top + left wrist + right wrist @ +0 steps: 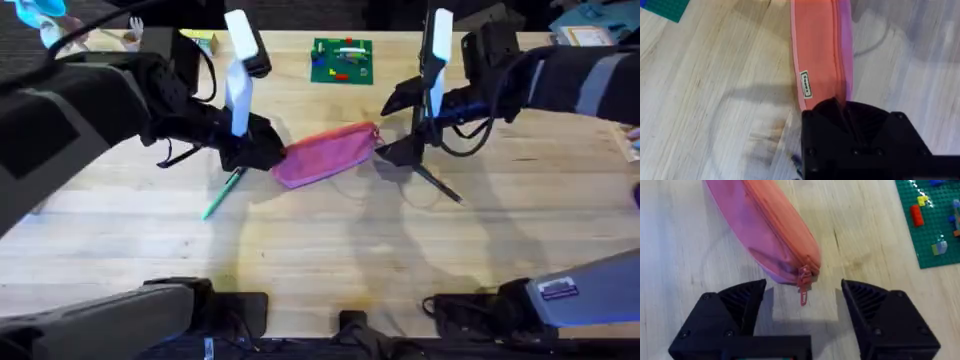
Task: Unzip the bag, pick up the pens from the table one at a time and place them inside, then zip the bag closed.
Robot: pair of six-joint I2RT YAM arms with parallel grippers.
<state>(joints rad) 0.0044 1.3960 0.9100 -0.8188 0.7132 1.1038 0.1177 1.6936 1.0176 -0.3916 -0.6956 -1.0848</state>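
Overhead view: the bag (pixel 325 154) is held tilted above the tabletop (pixel 320 250), between the two arms, its zipper shut along the top. The left tool (pixel 262 152) is clamped on the bag's left end — its wrist view shows pink fabric pinched between the dark fingers. The right tool (pixel 802 312) hovers wide open and empty at the opposite end, with the small red pull (pixel 804 296) hanging in the gap between its fingers but touching neither. The green pen (pixel 222 194) lies just beside the left tool; the black pen (pixel 440 185) lies under the right arm. Both are on the tabletop, outside the bag.

Risks, as judged from this pose. The pull is thin and dangles loosely, so the right tool may close on air or on the fabric behind it. If it closes slightly off-centre, the tab may slip out once tension comes on. The left grip holds only a fold of soft cloth; a firm tug on the zipper could drag the whole bag instead of opening it. Such a drag could sweep the bag toward the green pen.
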